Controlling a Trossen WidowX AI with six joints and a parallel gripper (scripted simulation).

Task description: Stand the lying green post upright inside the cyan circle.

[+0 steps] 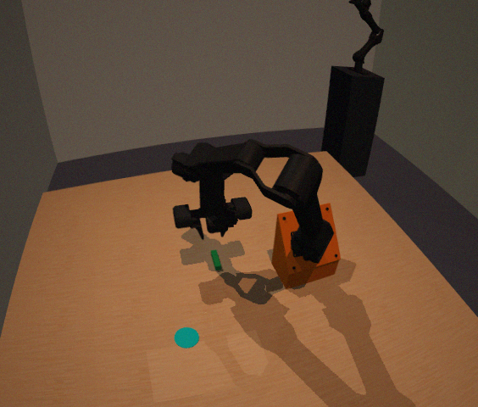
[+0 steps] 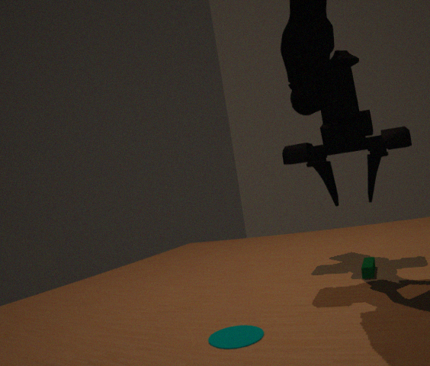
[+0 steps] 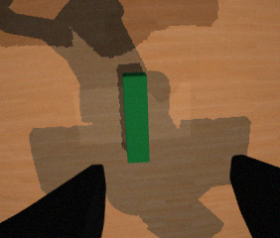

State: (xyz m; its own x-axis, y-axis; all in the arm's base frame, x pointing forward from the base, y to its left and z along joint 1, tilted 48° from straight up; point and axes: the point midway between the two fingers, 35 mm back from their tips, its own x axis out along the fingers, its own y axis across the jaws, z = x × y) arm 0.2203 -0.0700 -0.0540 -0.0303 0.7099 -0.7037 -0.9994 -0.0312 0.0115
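Green post lies flat on the wooden table, on its long side, directly below my gripper and well apart from it, with open air between my fingertips and the wood. In my wrist view the post sits ahead of my two fingers, left of the midline of the gap between them, its long axis running straight away from me rather than across that gap. It rests inside the shadow that my gripper casts on the table.

My fingers stand apart at a middling spread and hold nothing; in the exterior view both point down at the table, tilted slightly, their tips clearly above the surface. The gap between them looks wider than the post's short side.

Cyan circle is a flat disc on the table, well apart from the post. Seen from the top view it lies off to the side of my gripper away from the orange base block, and farther out from the back wall than the post is. In the exterior view the circle is nearer that camera and to the left of the post. It does not show in my wrist view.

My arm arches up from the orange base block and bends over, so that the gripper hangs downward next to the block.
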